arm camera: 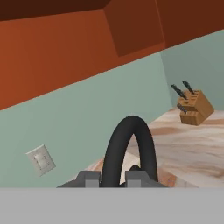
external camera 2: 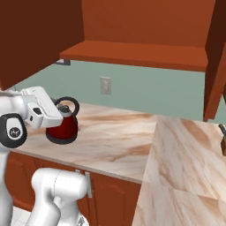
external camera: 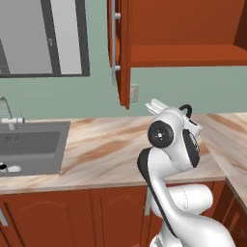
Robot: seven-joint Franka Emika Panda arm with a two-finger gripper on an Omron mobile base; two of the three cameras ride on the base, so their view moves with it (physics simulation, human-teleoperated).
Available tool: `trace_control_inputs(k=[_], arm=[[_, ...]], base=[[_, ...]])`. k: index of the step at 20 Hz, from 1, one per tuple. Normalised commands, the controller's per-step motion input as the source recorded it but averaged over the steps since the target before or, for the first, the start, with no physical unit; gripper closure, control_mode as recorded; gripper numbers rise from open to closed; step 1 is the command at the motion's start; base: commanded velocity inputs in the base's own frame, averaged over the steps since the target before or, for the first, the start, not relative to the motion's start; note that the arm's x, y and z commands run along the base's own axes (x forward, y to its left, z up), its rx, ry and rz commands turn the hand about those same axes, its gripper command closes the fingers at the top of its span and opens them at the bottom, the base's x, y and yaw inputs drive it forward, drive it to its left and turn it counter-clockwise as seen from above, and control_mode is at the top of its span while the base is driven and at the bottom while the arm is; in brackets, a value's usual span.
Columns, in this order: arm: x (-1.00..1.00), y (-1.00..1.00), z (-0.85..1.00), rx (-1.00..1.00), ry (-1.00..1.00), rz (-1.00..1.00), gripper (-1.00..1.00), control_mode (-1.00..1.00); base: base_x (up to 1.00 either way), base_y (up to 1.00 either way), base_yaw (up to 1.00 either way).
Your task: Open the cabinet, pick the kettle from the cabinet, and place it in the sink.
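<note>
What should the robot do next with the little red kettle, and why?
Probably swing the kettle to the robot's left, toward the sink. The gripper is shut on the kettle's black handle, the cabinet stands open with its shelf bare, and the kettle hangs by the counter, well off from the basin.

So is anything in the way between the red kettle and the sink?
Nothing visible is. The gripper is shut on the black handle of the kettle, just above the countertop. The sink is off to the left, and the stretch of counter between them looks bare. The open cabinet door hangs higher up.
</note>
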Motion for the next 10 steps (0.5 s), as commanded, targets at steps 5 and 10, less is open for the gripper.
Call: trace_control_inputs(k=[5, 10], arm=[[0.0, 0.0, 0.0, 0.0, 0.0, 0.0, 1.0, 1.0], [0.0, 0.0, 0.0, 0.0, 0.0, 0.0, 1.0, 1.0]], base=[[-0.36, 0.6, -0.06], [-0.56, 0.54, -0.03]])
